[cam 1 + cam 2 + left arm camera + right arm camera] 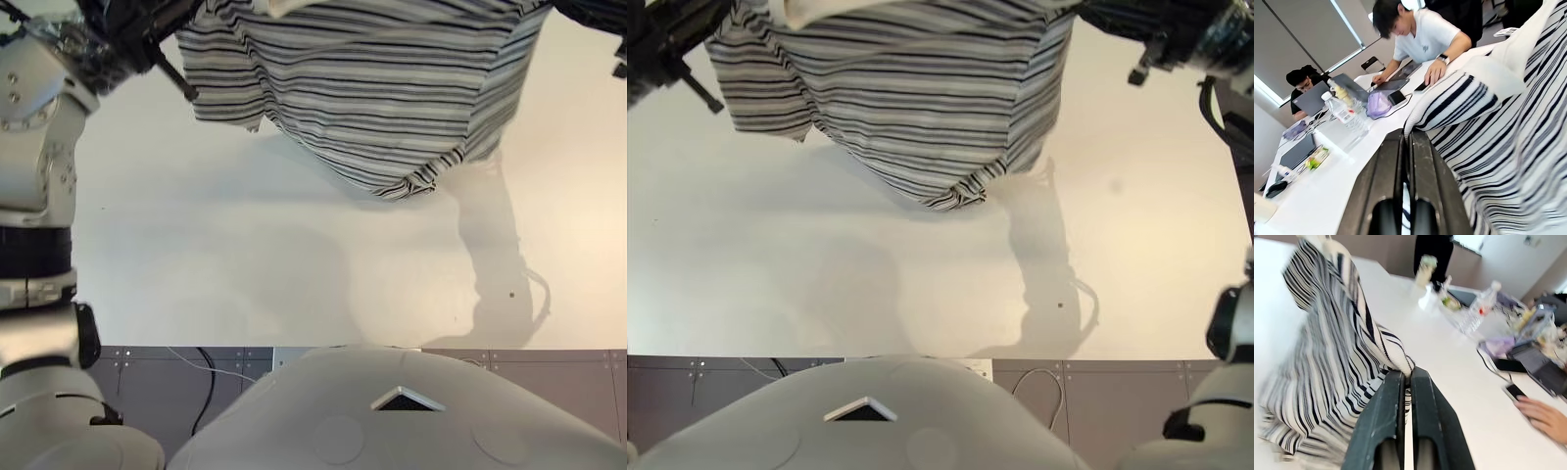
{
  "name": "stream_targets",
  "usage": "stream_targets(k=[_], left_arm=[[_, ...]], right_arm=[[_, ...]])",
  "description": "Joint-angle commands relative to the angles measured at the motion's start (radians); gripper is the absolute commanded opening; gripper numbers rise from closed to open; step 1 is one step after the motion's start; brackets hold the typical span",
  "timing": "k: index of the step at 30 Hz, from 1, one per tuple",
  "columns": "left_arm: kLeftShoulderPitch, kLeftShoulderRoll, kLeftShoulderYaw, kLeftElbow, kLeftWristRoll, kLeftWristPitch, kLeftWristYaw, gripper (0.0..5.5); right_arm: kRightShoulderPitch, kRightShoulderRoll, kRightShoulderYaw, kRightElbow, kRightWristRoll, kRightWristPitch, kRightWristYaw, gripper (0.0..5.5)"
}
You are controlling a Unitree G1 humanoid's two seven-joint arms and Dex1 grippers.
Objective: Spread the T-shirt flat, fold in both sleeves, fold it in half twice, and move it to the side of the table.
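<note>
A black-and-white striped T-shirt (372, 88) hangs above the white table (245, 264), held up between my two arms at the top of the head views. Its lowest corner (407, 186) dangles just over the table's middle. My left gripper (1408, 139) is shut on the shirt's edge, fabric pinched between its dark fingers. My right gripper (1406, 374) is likewise shut on a striped fold of the T-shirt (1342, 362). The shirt's upper part is cut off by the frame.
The table's near edge (313, 348) runs above a grey panel with cables. Beyond the shirt, the far end of the table carries water bottles (1344, 112), laptops (1312, 98) and phones, with people seated there.
</note>
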Motion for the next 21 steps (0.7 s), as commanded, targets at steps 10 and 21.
stream_targets(k=[10, 21], left_arm=[[-0.95, -0.287, -0.205, 1.143, 0.586, -0.172, 0.336, 0.1], [-0.94, -0.25, -0.113, 1.151, 0.694, -0.375, 0.206, 0.1]], right_arm=[[-0.734, 0.352, 0.25, 0.851, -0.723, -0.18, -0.684, 0.14], [-0.79, 0.322, 0.101, 0.86, -0.811, -0.304, -0.611, 0.14]])
